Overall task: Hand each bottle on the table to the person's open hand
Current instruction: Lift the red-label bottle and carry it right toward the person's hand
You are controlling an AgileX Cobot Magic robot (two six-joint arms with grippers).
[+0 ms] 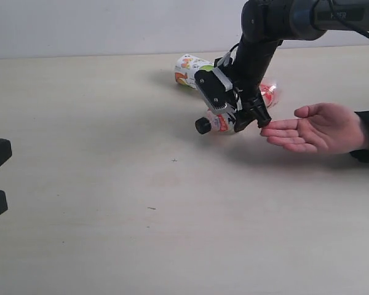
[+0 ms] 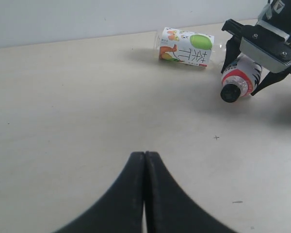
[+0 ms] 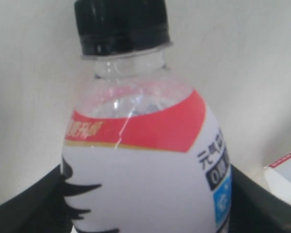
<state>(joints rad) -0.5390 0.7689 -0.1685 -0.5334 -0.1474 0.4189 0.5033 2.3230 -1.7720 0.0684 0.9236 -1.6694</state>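
While the person's open hand (image 1: pixel 320 128) rests palm-up on the desk (image 1: pixel 111 184), the right claw (image 2: pixel 243 76) straddles the red-and-white bottle (image 1: pixel 220 123) lying near the hand's fingertips. The bottle is clamped. The apple-label bottle (image 1: pixel 189 67) lies behind, and the left claw (image 2: pixel 145 158) is closed and empty, its 2 fingers pressed together.

"元" and "0" printed on the red-and-white bottle (image 3: pixel 136 184)

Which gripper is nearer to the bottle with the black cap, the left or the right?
Right. The right gripper has one finger on each side of the black-capped bottle. The left gripper, shut, is far from it, across the table.
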